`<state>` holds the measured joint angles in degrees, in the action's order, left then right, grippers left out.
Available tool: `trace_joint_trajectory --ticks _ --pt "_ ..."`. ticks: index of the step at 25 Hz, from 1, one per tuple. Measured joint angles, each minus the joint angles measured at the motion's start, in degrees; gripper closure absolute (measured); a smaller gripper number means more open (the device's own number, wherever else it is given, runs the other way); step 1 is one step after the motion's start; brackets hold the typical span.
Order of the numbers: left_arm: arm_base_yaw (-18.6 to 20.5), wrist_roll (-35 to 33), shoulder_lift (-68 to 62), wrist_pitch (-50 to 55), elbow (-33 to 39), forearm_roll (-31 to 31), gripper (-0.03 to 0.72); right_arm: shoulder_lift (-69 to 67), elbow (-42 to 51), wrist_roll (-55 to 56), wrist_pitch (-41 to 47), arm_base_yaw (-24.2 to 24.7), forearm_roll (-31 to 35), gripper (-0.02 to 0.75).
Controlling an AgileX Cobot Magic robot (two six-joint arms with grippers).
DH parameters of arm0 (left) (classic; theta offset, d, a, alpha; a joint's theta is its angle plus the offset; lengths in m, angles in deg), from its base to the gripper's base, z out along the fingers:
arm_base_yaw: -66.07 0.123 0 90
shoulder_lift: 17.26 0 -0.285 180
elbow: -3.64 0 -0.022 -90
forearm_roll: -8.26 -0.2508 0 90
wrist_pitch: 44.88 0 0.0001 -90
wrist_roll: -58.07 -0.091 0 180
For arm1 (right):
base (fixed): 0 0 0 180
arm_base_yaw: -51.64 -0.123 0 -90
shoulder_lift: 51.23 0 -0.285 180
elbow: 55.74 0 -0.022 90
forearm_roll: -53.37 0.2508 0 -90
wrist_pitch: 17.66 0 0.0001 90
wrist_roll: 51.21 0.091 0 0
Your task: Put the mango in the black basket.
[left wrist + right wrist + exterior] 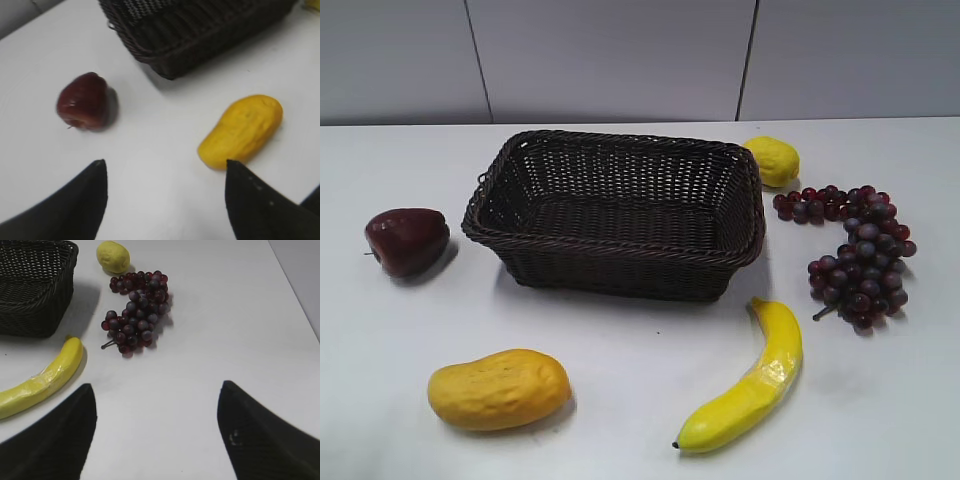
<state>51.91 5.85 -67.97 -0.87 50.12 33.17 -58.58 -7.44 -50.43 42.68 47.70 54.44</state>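
The mango (498,389) is orange-yellow with dimpled skin and lies on the white table at the front left. The black basket (616,271) stands empty at the middle of the table, behind the mango. In the left wrist view the mango (242,130) lies just beyond the right finger of my left gripper (165,167), which is open and empty above bare table. The basket's corner (170,60) shows at the top of that view. My right gripper (156,387) is open and empty over bare table. Neither gripper shows in the exterior view.
A dark red apple (406,240) (85,101) lies left of the basket. A banana (748,385) (40,382) lies at the front right, purple grapes (855,250) (137,310) at the right, and a lemon (771,160) (113,256) behind them beside the basket.
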Motion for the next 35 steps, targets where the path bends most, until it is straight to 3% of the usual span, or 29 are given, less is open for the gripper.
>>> trace_joint_trajectory --ticks 8,12,25,35 --pt "-14.7 -6.3 -16.7 -3.3 -0.1 -7.2 0.132 0.0 0.0 0.0 0.0 0.0 0.0 0.163" --pt "-18.8 -7.2 -26.8 -3.9 -2.1 -10.7 0.13 0.0 0.0 0.0 0.0 0.0 0.0 0.163" --pt "-19.8 -9.3 -53.3 -2.6 -17.8 -13.2 0.12 0.0 0.0 0.0 0.0 0.0 0.0 0.163" --pt "-20.1 -10.2 -62.1 -2.4 -20.2 -11.6 0.119 0.0 0.0 0.0 0.0 0.0 0.0 0.163"
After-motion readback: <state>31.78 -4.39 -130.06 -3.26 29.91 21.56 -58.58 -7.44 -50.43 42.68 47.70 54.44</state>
